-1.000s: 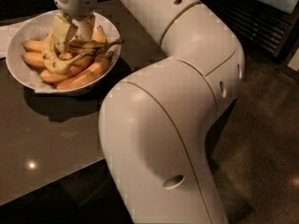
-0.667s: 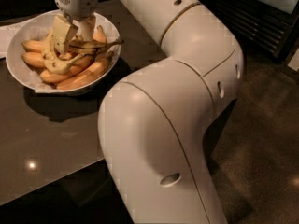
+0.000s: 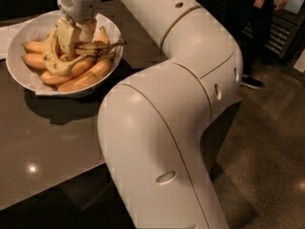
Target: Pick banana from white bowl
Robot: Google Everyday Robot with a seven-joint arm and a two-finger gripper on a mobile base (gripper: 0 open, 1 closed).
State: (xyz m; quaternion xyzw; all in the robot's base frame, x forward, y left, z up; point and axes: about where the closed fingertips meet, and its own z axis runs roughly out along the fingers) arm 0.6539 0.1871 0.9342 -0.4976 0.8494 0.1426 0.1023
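Observation:
The white bowl (image 3: pixel 32 26) stands on the dark table at the upper left and holds several bananas. The slim dull-yellow banana (image 3: pixel 102 46) with dark streaks lies on top of the pile, its thin dark stem pointing right over the rim. My gripper (image 3: pixel 77 39) reaches down into the bowl from above. Its two cream fingers (image 3: pixel 66 35) are closing around the left part of that banana, which hides that end. The arm's large white links fill the middle of the view.
Plump orange-yellow bananas (image 3: pixel 86 76) and a curved pale banana (image 3: pixel 56 67) lie under the gripper. The dark glossy table (image 3: pixel 47 142) ends at its front edge on the lower left. A person (image 3: pixel 257 27) stands at the back right on the speckled floor.

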